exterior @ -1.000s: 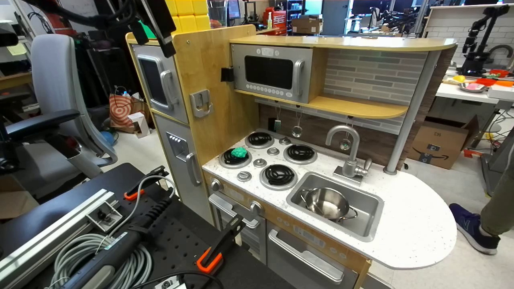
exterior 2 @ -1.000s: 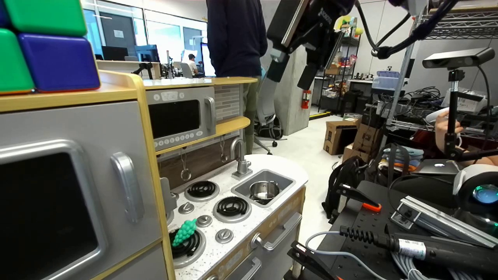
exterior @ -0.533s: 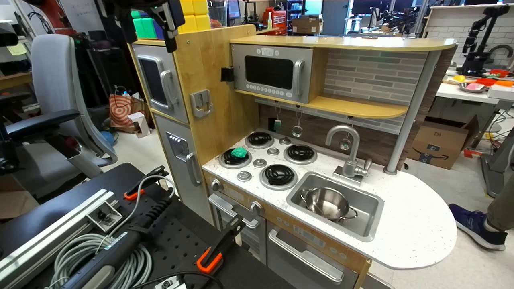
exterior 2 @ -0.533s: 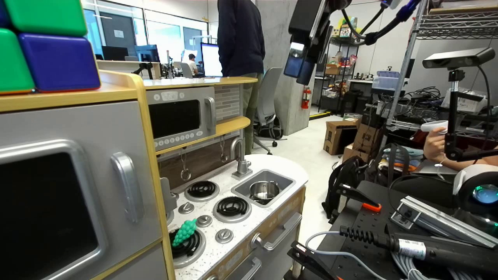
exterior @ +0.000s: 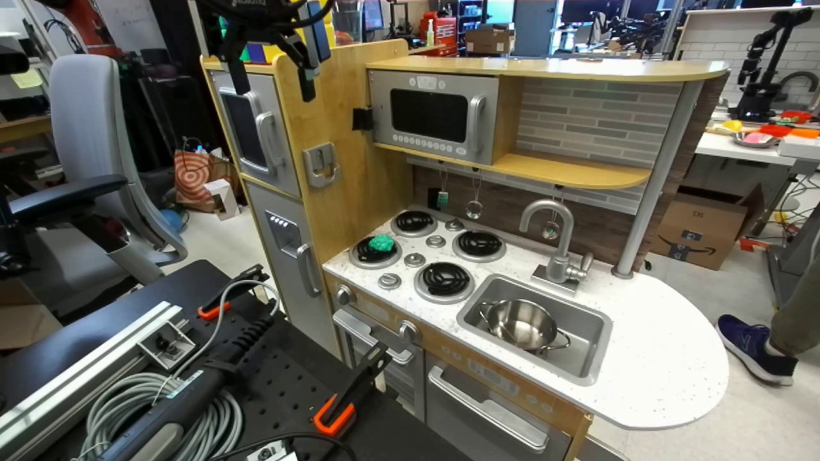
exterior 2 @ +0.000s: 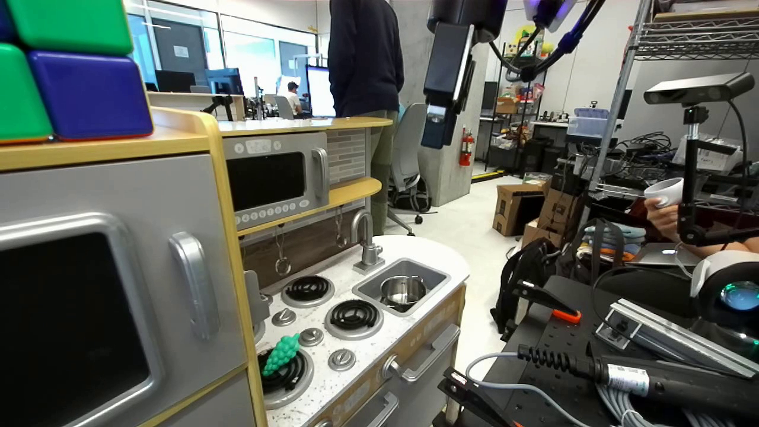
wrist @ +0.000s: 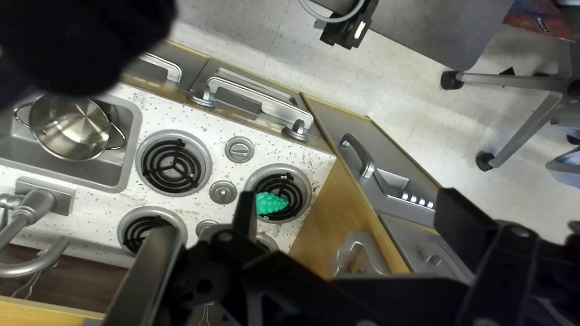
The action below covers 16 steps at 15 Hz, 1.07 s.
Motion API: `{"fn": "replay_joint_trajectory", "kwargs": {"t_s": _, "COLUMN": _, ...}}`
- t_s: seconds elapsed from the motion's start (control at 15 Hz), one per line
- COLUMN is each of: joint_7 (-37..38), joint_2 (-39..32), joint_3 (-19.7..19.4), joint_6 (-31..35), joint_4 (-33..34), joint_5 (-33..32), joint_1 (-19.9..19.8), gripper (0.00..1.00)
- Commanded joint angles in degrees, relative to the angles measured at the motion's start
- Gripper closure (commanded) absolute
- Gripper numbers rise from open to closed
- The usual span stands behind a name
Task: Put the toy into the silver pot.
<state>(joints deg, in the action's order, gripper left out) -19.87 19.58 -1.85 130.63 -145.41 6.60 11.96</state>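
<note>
Wrist view: toy on a burner, silver pot in the sink

We find the toy lying slantwise across a black-coiled burner near the front edge of the worktop. In an exterior view one end points toward a nearby knob; whether the two touch, we cannot tell. Further along, another burner sits between the toy and the sink. There the silver pot stands with its mouth upward, and we see nothing green inside it.

Farthest out, the end effector hangs high, touching nothing that we can see. It is released, its jaws wide apart with nothing between them. In the wrist view one jaw overlaps the toy's edge, but both exterior views show them well apart, so we take that as line of sight only.

By our judgement the task is only at its approach, with none of the transfer done. All of it is left: lower onto the toy, take hold, lift it off the coil, carry it past the other burner and let it drop into the silver pot.
</note>
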Motion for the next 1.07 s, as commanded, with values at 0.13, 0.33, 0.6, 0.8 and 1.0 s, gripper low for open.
{"fn": "replay_joint_trajectory", "kwargs": {"t_s": 0.13, "joint_7": -0.3, "joint_2": -0.9, "joint_3": 1.1, "joint_6": -0.2, "joint_4": 0.7, "joint_5": 0.2, "joint_1": -1.1, "gripper": 0.0}}
{"fn": "replay_joint_trajectory", "kwargs": {"t_s": 0.33, "joint_7": -1.5, "joint_2": -2.5, "joint_3": 2.0, "joint_6": -7.9, "joint_4": 2.6, "joint_5": -4.4, "joint_1": -1.5, "gripper": 0.0}}
{"fn": "replay_joint_trajectory", "kwargs": {"t_s": 0.6, "joint_7": -13.7, "joint_2": -3.4, "joint_3": 0.0, "joint_6": -16.3, "joint_4": 4.9, "joint_5": -5.3, "joint_1": -1.2, "gripper": 0.0}}
{"fn": "replay_joint_trajectory", "kwargs": {"t_s": 0.8, "joint_7": -23.1, "joint_2": -4.7, "joint_3": -1.1, "joint_6": -21.1, "joint_4": 8.0, "joint_5": -6.9, "joint_1": -1.5, "gripper": 0.0}}
{"fn": "replay_joint_trajectory", "kwargs": {"t_s": 1.0, "joint_7": -27.9, "joint_2": -6.6, "joint_3": 0.0, "joint_6": -25.5, "joint_4": 10.7, "joint_5": -11.6, "joint_1": -2.7, "gripper": 0.0}}
